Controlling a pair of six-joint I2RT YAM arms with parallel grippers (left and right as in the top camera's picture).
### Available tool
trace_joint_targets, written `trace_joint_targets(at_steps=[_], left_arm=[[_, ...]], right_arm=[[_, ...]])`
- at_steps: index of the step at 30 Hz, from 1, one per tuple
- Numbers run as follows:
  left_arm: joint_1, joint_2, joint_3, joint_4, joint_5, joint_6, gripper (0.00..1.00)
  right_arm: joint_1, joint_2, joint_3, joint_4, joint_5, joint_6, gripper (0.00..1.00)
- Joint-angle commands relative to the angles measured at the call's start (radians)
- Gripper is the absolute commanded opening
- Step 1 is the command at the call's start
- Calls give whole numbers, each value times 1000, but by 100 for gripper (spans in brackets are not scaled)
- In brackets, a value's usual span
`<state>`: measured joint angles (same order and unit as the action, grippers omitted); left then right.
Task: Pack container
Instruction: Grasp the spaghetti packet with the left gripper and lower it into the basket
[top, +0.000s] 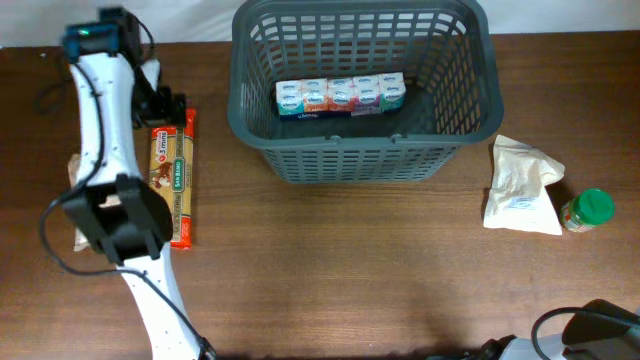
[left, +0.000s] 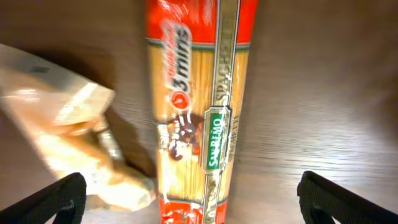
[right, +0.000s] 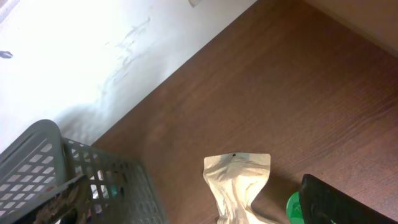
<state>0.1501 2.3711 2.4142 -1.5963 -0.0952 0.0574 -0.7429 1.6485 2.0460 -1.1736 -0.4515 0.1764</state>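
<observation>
Wooden table (top: 350, 260); dark grey lattice-sided container (top: 365, 160), tissue packs (top: 340, 96) inside.

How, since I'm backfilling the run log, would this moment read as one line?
left end effector: open over spaghetti pack | container: holds tissue multipack | also outside: cream pouch, green-lidded jar

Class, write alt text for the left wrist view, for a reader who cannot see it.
A spaghetti packet lies lengthwise on the wooden table, centred between the left gripper's open fingers. A crumpled tan bag sits beside it.
</observation>
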Motion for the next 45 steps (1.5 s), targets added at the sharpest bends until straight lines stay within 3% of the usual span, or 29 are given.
trace_joint_targets(at_steps=[1, 13, 15, 16, 17, 18, 19, 26, 34, 41, 45], left_arm=[[11, 53, -83, 40, -42, 27, 99], [41, 128, -315, 233, -32, 76, 99], [41, 128, -321, 230, -24, 75, 82], [40, 128, -321, 227, -22, 75, 62], [40, 127, -321, 224, -22, 75, 51], [40, 127, -321, 221, -22, 75, 22], [40, 127, -319, 217, -18, 76, 4], [40, 127, -33, 90, 5, 75, 2], [5, 125, 733, -69, 8, 93, 2], [-100, -69, 724, 79, 28, 315, 2], [-204, -142, 723, 148, 27, 528, 2]], right_arm=[[-3, -3, 7, 3, -8, -3, 99], [-3, -3, 7, 3, -8, -3, 99], [-3, -3, 7, 3, -8, -3, 99], [-3, -3, 7, 3, -8, -3, 99], [-3, -3, 7, 3, -8, -3, 99], [-3, -3, 7, 3, -8, -3, 99], [-3, -3, 7, 3, -8, -3, 99], [-3, -3, 7, 3, -8, -3, 99], [-3, -3, 7, 3, -8, -3, 98], [-3, -3, 7, 3, -8, -3, 99], [-3, -3, 7, 3, -8, -3, 99]])
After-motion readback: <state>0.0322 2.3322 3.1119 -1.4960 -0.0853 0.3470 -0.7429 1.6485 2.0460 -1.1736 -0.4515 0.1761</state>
